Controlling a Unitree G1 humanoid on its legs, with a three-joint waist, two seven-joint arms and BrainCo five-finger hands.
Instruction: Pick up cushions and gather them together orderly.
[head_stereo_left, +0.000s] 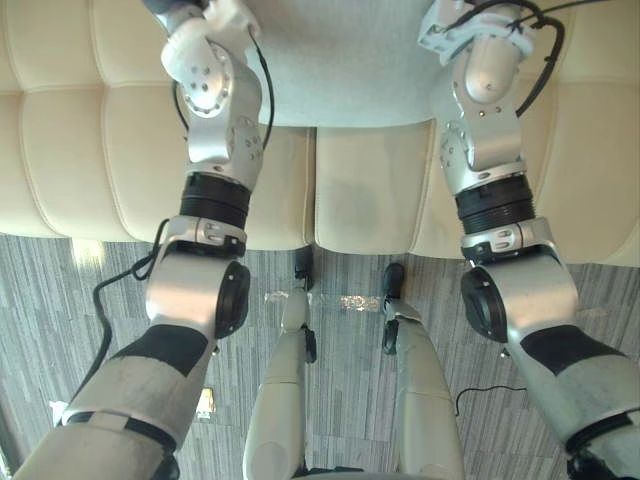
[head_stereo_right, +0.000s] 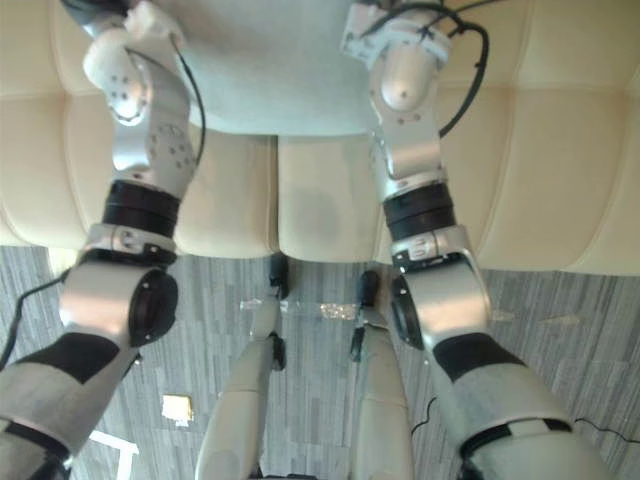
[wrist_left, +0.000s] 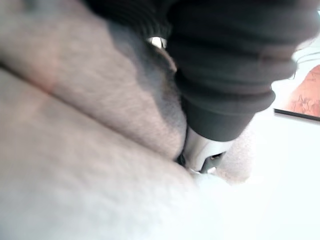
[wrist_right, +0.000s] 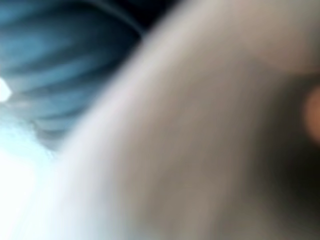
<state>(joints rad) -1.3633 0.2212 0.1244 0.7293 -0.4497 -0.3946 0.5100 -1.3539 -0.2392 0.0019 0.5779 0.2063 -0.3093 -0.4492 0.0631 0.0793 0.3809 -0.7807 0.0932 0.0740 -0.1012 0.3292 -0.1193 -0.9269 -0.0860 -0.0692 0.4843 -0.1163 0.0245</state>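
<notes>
In the left eye view we find a pale grey cushion (head_stereo_left: 340, 60) at the middle of the cream sofa (head_stereo_left: 360, 200), well back from its front edge, with its far part cut off. In the left wrist view, the left robot hand (wrist_left: 235, 65) presses into fuzzy grey fabric with its fingers buried, so we cannot tell its grasp. In the right wrist view we make out little: the right robot hand (wrist_right: 65, 65) lies against a pale mass, its grasp unreadable.

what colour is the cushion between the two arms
The cushion is pale grey; best in the left eye view.
</notes>
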